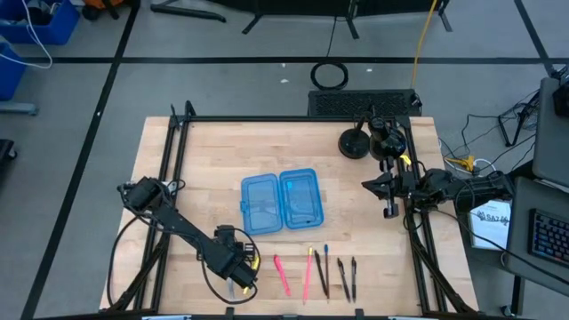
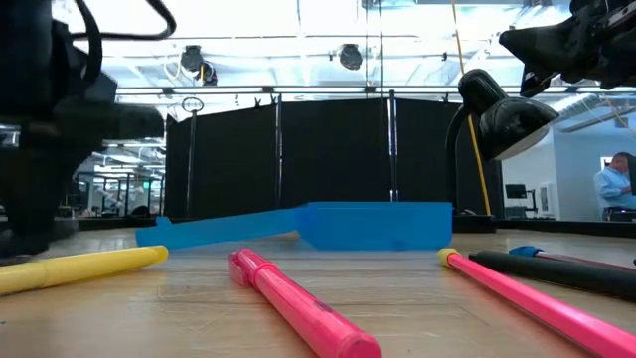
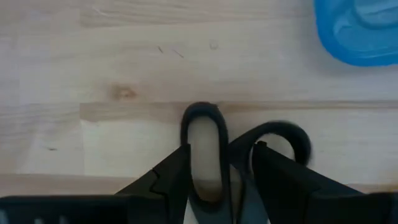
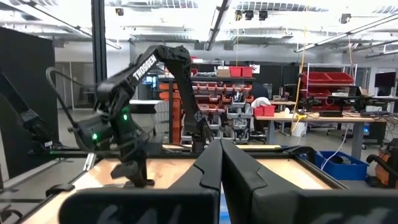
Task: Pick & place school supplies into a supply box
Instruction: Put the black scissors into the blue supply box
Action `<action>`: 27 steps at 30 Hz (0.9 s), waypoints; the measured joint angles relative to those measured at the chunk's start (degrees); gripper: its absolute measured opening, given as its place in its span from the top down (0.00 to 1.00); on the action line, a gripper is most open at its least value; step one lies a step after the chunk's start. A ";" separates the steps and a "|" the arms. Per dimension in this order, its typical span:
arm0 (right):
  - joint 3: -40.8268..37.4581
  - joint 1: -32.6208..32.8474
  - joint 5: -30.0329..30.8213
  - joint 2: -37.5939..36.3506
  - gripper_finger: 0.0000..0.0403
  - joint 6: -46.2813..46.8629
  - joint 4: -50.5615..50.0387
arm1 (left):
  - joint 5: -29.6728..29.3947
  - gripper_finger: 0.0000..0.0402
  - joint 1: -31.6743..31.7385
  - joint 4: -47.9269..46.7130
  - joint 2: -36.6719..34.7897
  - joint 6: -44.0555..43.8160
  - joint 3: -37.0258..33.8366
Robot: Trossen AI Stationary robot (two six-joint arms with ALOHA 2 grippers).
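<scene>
The black-handled scissors (image 3: 205, 155) lie on the wood near the table's near-left edge, under my left gripper (image 3: 221, 149) (image 1: 238, 276), which points down onto their handle rings. A yellow pen (image 1: 253, 260) (image 2: 79, 267) lies just right of it. Two pink pens (image 1: 282, 274) (image 1: 308, 274), a blue-tipped one (image 1: 325, 253) and black ones (image 1: 347, 277) lie in a row along the near edge. The translucent blue supply box (image 1: 283, 200) (image 2: 378, 224) lies open at mid-table. My right gripper (image 4: 221, 168) (image 1: 389, 200) hangs shut above the table's right side. My left gripper comes down from above on the scissors' handle end. One finger (image 3: 168, 180) stands against the outer side of one ring (image 3: 185, 134). The other finger (image 3: 280, 177) reaches into or over the second ring (image 3: 298, 134). The scissors lie flat on the table.
A black desk lamp (image 1: 354, 142) (image 2: 497, 119) stands at the far right of the table. Black frame rails (image 1: 173, 178) (image 1: 418, 222) run along the left and right sides. Bare wood lies between the box and the pen row. A person (image 2: 611, 189) sits far off in the room.
</scene>
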 joint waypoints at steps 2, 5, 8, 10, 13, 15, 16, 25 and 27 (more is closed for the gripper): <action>0.02 0.00 0.04 0.02 1.00 -0.02 -0.36 | 0.11 0.57 0.00 2.11 -0.02 0.49 -1.37; 0.01 0.01 0.04 0.04 1.00 -0.04 -0.31 | -0.66 0.57 -0.04 6.37 -0.35 0.90 -3.81; 0.01 0.00 0.02 0.04 1.00 -0.07 -0.35 | -0.65 0.57 -0.02 9.08 -0.48 1.17 -5.86; 0.02 0.00 0.00 0.04 1.00 -0.11 -0.37 | -0.67 0.57 -0.02 10.29 -0.58 2.00 -6.89; 0.02 0.00 0.02 0.04 1.00 -0.15 -0.39 | -0.50 0.57 0.00 10.57 -0.61 2.92 -7.12; 0.00 0.00 0.02 0.04 1.00 -0.16 -0.42 | -0.25 0.59 0.27 10.77 -0.58 4.40 -7.16; 0.00 0.00 0.02 0.04 1.00 -0.17 -0.45 | 0.06 0.62 0.46 10.92 -0.58 5.35 -7.18; 0.01 0.00 0.04 0.04 1.00 -0.17 -0.56 | 1.20 0.85 1.19 10.66 -0.69 8.81 -7.10; 0.02 0.00 0.04 0.04 1.00 -0.17 -0.68 | 1.13 0.85 1.20 10.06 -0.64 8.82 -6.73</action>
